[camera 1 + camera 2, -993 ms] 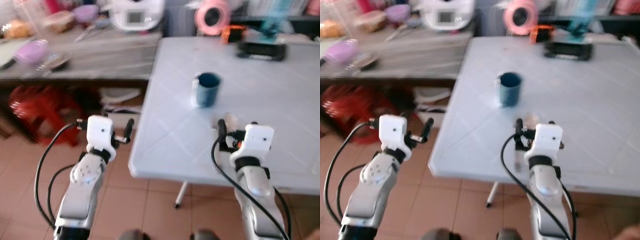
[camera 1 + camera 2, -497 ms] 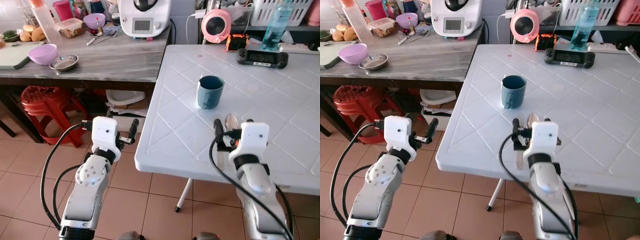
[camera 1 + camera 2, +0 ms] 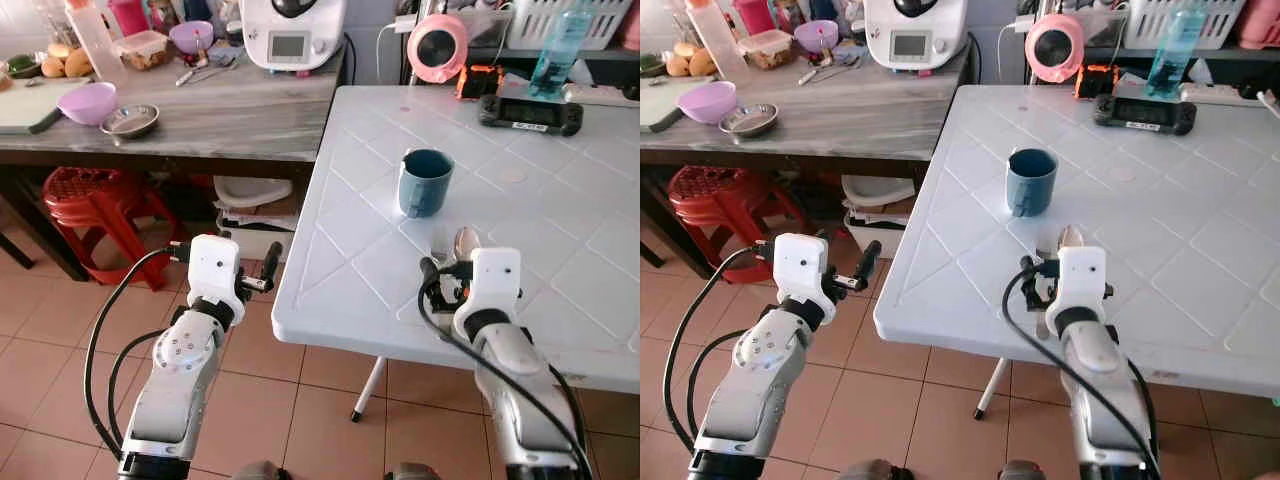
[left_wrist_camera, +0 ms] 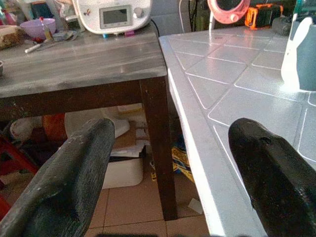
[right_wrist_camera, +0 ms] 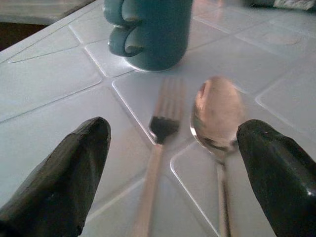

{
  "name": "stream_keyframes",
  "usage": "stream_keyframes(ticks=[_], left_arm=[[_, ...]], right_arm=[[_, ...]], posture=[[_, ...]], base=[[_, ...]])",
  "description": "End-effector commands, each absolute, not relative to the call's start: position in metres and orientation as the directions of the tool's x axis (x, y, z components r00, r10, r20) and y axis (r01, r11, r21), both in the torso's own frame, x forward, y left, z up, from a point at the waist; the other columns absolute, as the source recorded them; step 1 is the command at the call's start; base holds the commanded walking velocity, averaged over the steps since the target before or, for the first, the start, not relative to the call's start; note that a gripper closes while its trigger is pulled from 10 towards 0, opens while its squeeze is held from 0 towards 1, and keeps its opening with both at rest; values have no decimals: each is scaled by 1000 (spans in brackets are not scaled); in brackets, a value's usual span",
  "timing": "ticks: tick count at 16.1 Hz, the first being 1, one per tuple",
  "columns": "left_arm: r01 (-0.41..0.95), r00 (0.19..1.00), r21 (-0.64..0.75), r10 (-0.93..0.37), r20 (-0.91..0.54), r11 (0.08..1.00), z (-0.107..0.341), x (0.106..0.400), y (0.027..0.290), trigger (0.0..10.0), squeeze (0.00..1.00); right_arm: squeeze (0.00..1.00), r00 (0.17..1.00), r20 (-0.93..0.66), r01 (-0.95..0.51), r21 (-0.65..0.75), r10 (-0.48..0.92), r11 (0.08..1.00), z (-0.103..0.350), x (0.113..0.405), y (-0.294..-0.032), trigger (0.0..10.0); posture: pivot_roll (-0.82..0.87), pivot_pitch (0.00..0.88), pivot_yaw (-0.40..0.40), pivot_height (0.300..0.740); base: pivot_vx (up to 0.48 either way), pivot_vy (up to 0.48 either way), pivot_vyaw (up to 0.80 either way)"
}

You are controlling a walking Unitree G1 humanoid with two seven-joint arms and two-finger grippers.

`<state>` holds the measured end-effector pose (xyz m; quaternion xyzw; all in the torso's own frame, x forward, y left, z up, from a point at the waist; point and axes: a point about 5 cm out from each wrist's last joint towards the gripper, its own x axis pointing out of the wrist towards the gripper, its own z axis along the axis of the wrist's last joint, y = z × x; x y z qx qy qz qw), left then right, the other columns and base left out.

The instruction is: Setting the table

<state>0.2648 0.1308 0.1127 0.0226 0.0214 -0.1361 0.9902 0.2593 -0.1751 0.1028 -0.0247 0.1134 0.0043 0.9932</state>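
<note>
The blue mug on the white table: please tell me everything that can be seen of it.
The blue mug is a dark teal cup, ceramic by its look, with a looped handle on the side that faces the robot. It stands upright, its mouth open and its inside dark, so I cannot tell whether it holds anything. It rests on the white table, just beyond the fork and the spoon, apart from both. Nothing touches it but the table. The right end effector is open, nearer the robot than the mug.

Bright, even daylight; head views sharp, right wrist view soft, dimmer.
</note>
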Motion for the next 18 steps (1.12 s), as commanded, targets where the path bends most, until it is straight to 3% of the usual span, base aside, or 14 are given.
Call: stream_keyframes(ticks=[1,7,8,9,18], left_arm=[[279,960,52,-276,-53,959,115,263,133,10000,0],[287,957,60,-283,-65,956,115,261,135,10000,0],[289,956,61,-284,-68,956,115,261,135,10000,0],[290,956,61,-286,-70,955,115,261,135,10000,0],[303,951,60,-298,-80,951,115,262,133,10000,0]], right_arm=[[0,966,-253,-58,-16,52,998,100,262,-168,10000],[0,944,-301,-123,55,134,991,97,265,-153,10000],[0,939,-324,-98,67,114,993,95,265,-155,2941],[0,934,-340,-90,77,111,993,93,264,-156,0],[0,873,-483,-18,120,74,993,78,257,-169,0]], posture=[[-53,0,81,740],[-45,2,91,740],[-45,5,91,740],[-43,7,91,740],[-44,9,91,740]], base=[[0,0,0],[0,0,0],[0,0,0],[0,0,0],[0,0,0]])
